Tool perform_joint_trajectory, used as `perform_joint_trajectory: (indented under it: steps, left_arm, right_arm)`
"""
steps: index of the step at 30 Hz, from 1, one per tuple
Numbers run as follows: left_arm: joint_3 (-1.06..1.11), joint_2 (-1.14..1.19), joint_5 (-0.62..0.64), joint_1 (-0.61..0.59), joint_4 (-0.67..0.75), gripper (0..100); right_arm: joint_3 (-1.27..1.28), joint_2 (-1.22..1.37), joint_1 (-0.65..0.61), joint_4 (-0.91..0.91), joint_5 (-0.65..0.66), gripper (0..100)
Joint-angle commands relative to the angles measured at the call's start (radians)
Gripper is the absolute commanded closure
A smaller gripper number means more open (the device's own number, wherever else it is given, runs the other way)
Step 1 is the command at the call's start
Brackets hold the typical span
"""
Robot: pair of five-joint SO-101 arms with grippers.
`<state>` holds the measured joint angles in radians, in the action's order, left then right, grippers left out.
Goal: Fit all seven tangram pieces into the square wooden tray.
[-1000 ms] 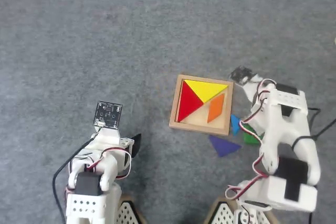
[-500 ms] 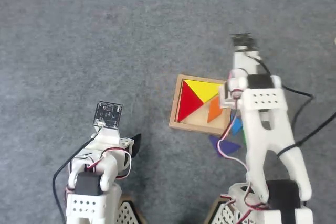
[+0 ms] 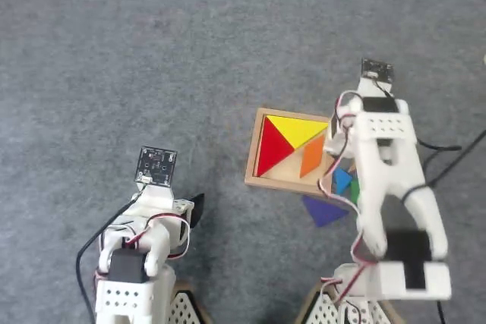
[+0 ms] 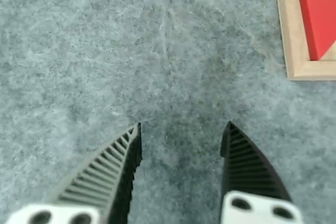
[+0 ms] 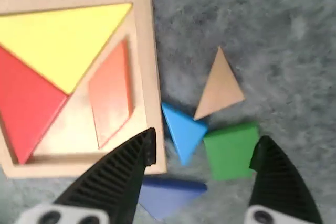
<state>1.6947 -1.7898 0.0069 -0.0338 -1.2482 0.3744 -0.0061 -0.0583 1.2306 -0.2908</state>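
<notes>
The square wooden tray (image 5: 149, 72) lies on the grey table (image 3: 152, 58). It holds a yellow triangle (image 5: 68, 40), a red triangle (image 5: 26, 103) and an orange parallelogram (image 5: 110, 103). Just beside one edge lie a blue triangle (image 5: 182, 128), a tan triangle (image 5: 218, 87), a green square (image 5: 231, 150) and a dark blue triangle (image 5: 165, 195). The right gripper (image 5: 206, 137) hangs above these loose pieces, jaws apart. The left gripper (image 4: 184, 125) sits over the table, off to the side of the tray, jaws apart as well.
</notes>
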Motion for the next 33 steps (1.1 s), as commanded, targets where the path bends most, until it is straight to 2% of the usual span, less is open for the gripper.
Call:
perform_joint_trajectory:
  steps: [1,12,16,21,33]
  left_arm:
    - [-0.012,-0.011,0.005,0.006,0.008,76]
    - [-0.012,-0.011,0.005,0.006,0.008,76]
    - [-0.012,-0.011,0.005,0.006,0.008,76]
    - [-0.012,-0.011,0.005,0.006,0.008,76]
    - [-0.012,-0.011,0.005,0.006,0.008,76]
  right_arm:
    - [-0.138,0.102,0.044,0.012,-0.043,74.6]
    - [-0.333,0.407,0.062,0.027,-0.043,73.8]
    - [-0.345,0.418,0.064,0.045,-0.044,74.6]
    - [-0.345,0.423,0.067,0.033,-0.04,84.6]
    - [-0.344,0.338,0.101,0.03,-0.04,85.5]
